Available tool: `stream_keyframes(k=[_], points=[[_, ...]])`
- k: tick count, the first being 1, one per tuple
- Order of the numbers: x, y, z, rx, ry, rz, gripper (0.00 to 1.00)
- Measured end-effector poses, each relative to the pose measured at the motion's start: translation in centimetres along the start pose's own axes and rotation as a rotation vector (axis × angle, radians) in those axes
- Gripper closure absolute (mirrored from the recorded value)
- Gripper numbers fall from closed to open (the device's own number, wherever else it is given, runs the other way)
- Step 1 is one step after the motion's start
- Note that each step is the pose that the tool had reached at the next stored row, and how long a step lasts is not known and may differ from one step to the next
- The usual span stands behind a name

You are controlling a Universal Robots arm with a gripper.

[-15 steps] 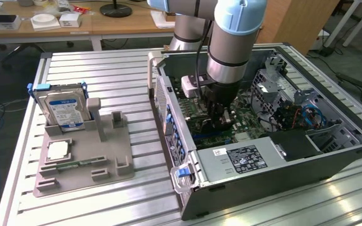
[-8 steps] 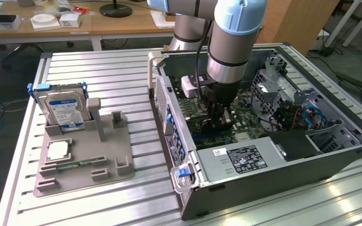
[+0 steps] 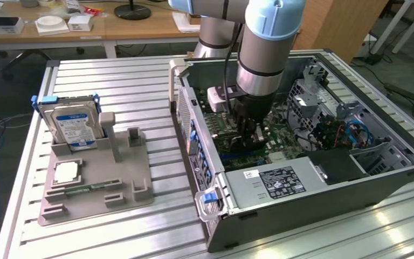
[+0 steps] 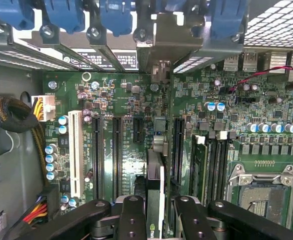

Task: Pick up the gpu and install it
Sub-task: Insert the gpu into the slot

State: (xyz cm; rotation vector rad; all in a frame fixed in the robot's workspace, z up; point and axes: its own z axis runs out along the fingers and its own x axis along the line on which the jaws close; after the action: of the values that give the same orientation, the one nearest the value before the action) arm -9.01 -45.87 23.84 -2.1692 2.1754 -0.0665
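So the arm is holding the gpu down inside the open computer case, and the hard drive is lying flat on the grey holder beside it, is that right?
Nearly. The gripper does hold the gpu edge-on over the motherboard inside the computer case, but the exterior view shows the hard drive standing upright in the grey holder, not lying flat.

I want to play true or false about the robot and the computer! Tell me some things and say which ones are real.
1. The robot's gripper is down inside the open computer case. True.
2. The graphics card is lying on the grey stand. False: it stands on edge between the jaws, over the green circuit board.
3. A hard drive with a blue and white label stands in the grey stand. True.
4. The computer case is closed with its side panel on. False: its side is open and the circuit board shows.
5. The grey stand sits on the exterior view's left of the case. True.
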Motion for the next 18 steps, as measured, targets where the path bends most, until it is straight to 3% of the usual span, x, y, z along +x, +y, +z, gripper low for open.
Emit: stream_keyframes(k=[18], points=[[0.02, 0.12, 0.5, -0.0001, 0.0003, 0.0, 0.73]])
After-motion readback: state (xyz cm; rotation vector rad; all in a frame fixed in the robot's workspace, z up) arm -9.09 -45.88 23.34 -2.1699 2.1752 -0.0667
